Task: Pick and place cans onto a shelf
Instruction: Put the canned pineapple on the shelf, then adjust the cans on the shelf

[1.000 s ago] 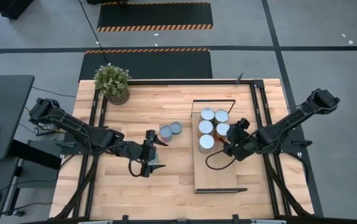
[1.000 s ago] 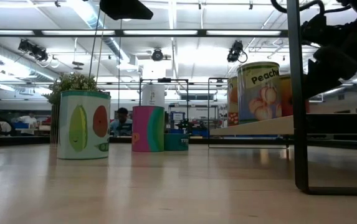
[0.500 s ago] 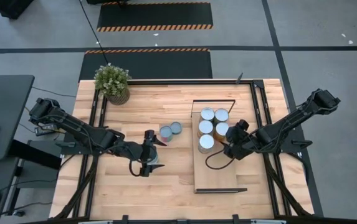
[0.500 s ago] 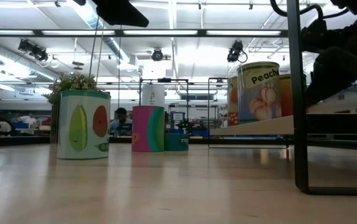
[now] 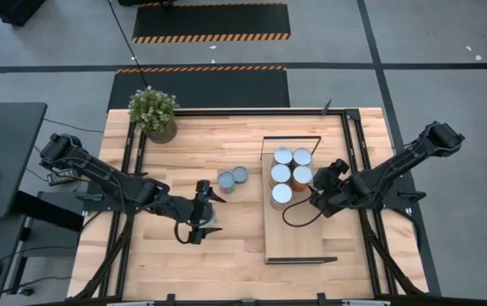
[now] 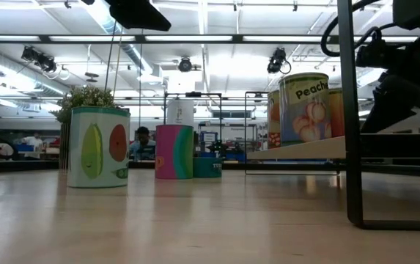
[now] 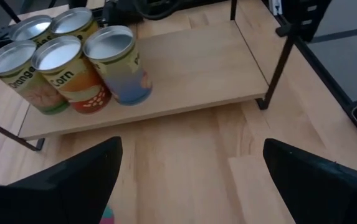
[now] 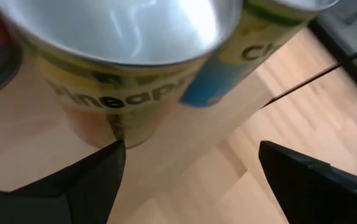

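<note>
Several cans [image 5: 282,174] stand upright in a cluster at the far end of the light-wood shelf [image 5: 298,234]; they also show in the left wrist view [image 7: 72,59]. Three more cans [image 5: 233,178] stand on the tabletop left of the shelf. My right gripper [image 5: 313,194] is open, just right of the cluster, with the "Pineapple" can [image 8: 125,81] close in front of its spread fingers. My left gripper [image 5: 212,211] is open and empty above the tabletop, left of the shelf and just near of two of the loose cans, and it faces the shelf [image 7: 197,62].
A potted plant [image 5: 153,112] stands at the table's far left corner. The shelf's thin black frame [image 6: 347,110] rises at its corners. The near half of the shelf board and the tabletop near of the left gripper hold nothing. People show in the room behind [image 6: 144,139].
My right gripper has drawn back a little from the cans on the shelf, toward the table's right edge. The cans have stayed where they stood.
</note>
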Motion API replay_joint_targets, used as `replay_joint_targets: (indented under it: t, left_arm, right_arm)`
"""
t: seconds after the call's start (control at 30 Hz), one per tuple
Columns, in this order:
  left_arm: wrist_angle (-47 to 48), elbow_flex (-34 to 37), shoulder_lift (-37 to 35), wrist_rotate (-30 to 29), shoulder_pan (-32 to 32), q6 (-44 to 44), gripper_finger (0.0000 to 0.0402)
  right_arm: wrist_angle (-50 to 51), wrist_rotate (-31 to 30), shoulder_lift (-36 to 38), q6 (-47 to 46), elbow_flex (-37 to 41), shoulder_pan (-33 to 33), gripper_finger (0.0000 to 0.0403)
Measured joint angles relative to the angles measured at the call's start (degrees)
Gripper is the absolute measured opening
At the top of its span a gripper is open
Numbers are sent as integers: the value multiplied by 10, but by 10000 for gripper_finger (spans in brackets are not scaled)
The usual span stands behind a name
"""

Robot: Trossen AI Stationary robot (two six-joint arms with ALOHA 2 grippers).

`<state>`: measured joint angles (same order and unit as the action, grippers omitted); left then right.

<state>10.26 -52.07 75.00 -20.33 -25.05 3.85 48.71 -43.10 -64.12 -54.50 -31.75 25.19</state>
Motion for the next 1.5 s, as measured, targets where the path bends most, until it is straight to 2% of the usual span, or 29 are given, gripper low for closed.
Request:
replay_joint_targets:
  t: [0.17, 0.3, 0.47, 0.7, 1.03, 1.17, 1.33, 1.5]
  left_arm:
    - [1, 0, 0, 0, 0, 3, 396]
    - [31, 0, 0, 0, -3, 24, 396]
    - [73, 0, 0, 0, -3, 46, 396]
    - [112, 0, 0, 7, -10, 105, 396]
    - [137, 0, 0, 27, -42, 140, 396]
    - [146, 0, 0, 25, -56, 144, 396]
    - [179, 0, 0, 3, -62, 190, 396]
    - [188, 0, 0, -57, -61, 217, 396]
  right_arm:
    - [0, -22, 0, 0, 0, -10, 375]
    - [30, 5, 0, -10, -7, -10, 374]
    - [95, 8, 0, -44, -67, 3, 374]
    - [91, -40, 0, -11, -163, 18, 374]
    - [87, -65, 0, 22, -207, 36, 374]
    - [28, -72, 0, 59, -207, 41, 374]
    - [-80, -77, -9, 136, -208, 41, 374]
    - [-136, -77, -34, 167, -208, 25, 374]
